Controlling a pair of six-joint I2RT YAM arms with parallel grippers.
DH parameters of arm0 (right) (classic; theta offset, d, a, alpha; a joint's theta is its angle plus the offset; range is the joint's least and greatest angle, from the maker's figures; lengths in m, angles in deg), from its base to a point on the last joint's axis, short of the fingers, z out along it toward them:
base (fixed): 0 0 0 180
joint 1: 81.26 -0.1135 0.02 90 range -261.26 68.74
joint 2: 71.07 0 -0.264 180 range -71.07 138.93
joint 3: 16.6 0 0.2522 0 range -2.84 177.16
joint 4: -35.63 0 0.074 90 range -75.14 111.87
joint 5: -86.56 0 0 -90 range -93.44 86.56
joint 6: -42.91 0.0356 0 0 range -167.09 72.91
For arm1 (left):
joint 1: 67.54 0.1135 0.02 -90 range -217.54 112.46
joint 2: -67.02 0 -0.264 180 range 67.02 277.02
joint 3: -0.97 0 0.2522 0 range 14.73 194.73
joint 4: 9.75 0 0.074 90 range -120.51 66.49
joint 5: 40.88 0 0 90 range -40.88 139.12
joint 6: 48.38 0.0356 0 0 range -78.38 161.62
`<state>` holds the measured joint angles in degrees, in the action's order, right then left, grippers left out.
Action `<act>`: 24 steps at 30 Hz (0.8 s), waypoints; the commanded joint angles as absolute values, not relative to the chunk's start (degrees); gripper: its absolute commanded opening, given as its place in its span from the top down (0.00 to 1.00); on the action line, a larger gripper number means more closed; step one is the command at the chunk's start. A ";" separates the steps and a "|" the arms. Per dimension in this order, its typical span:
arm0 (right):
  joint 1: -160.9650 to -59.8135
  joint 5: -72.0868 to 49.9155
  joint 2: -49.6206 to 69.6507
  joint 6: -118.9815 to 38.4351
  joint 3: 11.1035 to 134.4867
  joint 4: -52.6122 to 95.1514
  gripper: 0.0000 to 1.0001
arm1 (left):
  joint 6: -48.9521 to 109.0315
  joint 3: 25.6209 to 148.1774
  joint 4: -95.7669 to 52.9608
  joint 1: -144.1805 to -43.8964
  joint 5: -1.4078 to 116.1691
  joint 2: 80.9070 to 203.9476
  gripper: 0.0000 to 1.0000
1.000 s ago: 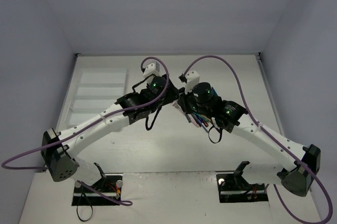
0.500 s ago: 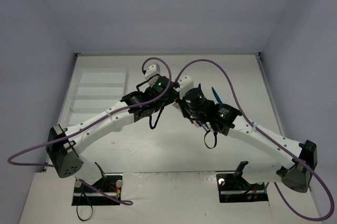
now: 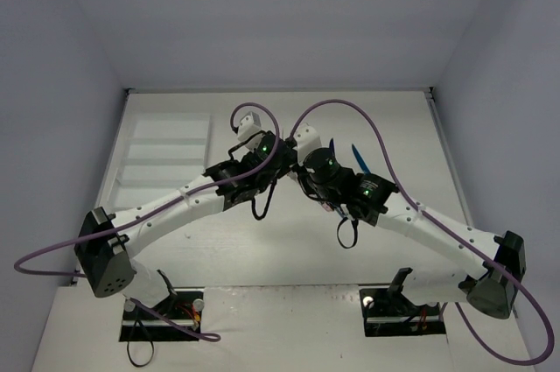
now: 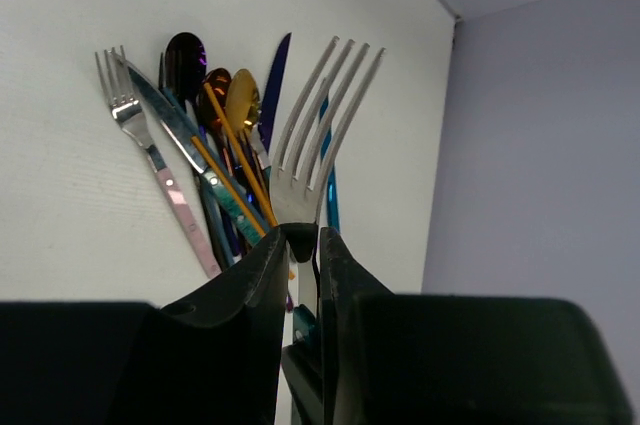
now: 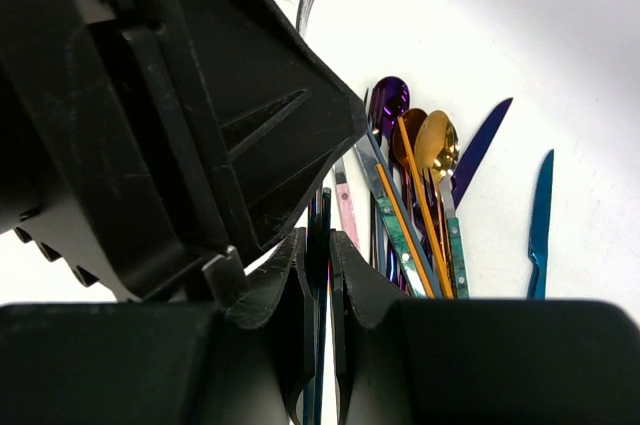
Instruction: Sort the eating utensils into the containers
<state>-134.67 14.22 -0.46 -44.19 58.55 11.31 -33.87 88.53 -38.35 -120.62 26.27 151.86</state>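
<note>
A silver fork [image 4: 315, 135] stands tines-up between my two grippers, above the table. My left gripper [image 4: 300, 240] is shut on its neck just below the head. My right gripper [image 5: 318, 245] is shut on the thin dark-teal handle [image 5: 322, 213] of the same fork, with the left gripper's black body [image 5: 180, 115] directly in front of it. In the top view the two grippers meet at mid-table [image 3: 290, 166]. Below lies a pile of coloured utensils [image 4: 215, 145], [image 5: 410, 195]: purple and gold spoons, knives, a pink-handled fork [image 4: 150, 160]. The white tray [image 3: 166, 131] lies at the back left.
A teal knife [image 5: 540, 215], [image 3: 360, 157] lies apart, to the right of the pile, next to a blue knife [image 5: 480, 150]. Purple cables arch over both arms. The side wall rises close on the right in the left wrist view.
My left gripper has stayed beside the right gripper and closed its jaws on the fork's neck. The right arm shifted slightly left, still holding the handle.
</note>
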 commanded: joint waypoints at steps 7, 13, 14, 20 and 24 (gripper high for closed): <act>-135.75 10.97 -5.25 -41.76 57.19 14.92 0.87 | -39.20 78.89 -17.53 -120.73 22.82 146.47 1.00; -135.67 9.18 -6.77 -41.00 56.49 14.91 0.75 | -39.15 74.98 -12.17 -120.80 24.78 145.21 1.00; -135.67 8.95 -7.08 -40.85 56.49 14.83 0.74 | -39.15 73.97 -10.86 -120.80 24.86 144.98 1.00; -135.23 9.21 -8.75 -40.58 56.49 14.75 0.69 | -39.15 69.56 -6.98 -120.45 23.46 142.25 1.00; -134.50 10.18 -11.85 -40.03 56.22 13.87 0.62 | -38.16 66.06 -5.40 -119.22 23.25 139.24 1.00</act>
